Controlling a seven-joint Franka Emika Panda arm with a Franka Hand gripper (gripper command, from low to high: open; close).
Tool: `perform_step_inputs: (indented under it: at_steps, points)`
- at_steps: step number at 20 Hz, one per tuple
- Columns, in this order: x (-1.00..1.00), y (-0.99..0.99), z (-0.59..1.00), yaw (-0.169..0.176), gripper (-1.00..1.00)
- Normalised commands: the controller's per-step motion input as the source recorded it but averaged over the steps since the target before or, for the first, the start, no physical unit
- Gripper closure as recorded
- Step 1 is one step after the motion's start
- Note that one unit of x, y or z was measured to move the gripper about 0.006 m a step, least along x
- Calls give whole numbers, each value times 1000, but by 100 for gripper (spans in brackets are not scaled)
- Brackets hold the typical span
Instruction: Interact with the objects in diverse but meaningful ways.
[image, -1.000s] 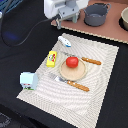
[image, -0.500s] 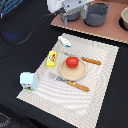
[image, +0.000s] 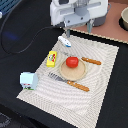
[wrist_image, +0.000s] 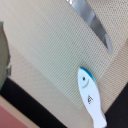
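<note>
A pale woven placemat (image: 95, 65) lies on a dark table (image: 20, 30), and everything else can be placed from it. Near the mat's middle sits a small round plate (image: 74, 73) with a red tomato (image: 72, 62) resting on it. A wooden-handled knife (image: 91, 61) lies along the plate's far edge, its handle toward the exterior view's right, and a wooden-handled fork (image: 71, 83) lies along the plate's near edge, its tines pointing toward the exterior view's left. A yellow packet (image: 51, 58) lies on the mat beside the plate on the exterior view's left. A white carton (image: 29, 80) with green-blue print stands at the mat's near-left corner, at its edge. A white fish-shaped toy (image: 64, 41) with a blue end lies at the mat's far edge; the wrist view shows the toy (wrist_image: 91, 95) flat on the weave close to the mat's border.

The gripper (image: 77, 28) hangs above the mat's far edge, just beyond the toy and apart from it. Its fingers (image: 90, 26) point downward with a gap between them, released and grasping nothing. A grey pot (image: 123, 19) stands past the mat's far-right corner.
</note>
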Motion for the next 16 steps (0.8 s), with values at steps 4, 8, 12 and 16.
perform_step_inputs:
  at_steps: [4,8,12,16]
  points:
    - [174,25,522,136,-100]
    - [19,0,393,207,-100]
    - [0,8,353,237,-100]
    - [0,-199,134,232,-100]
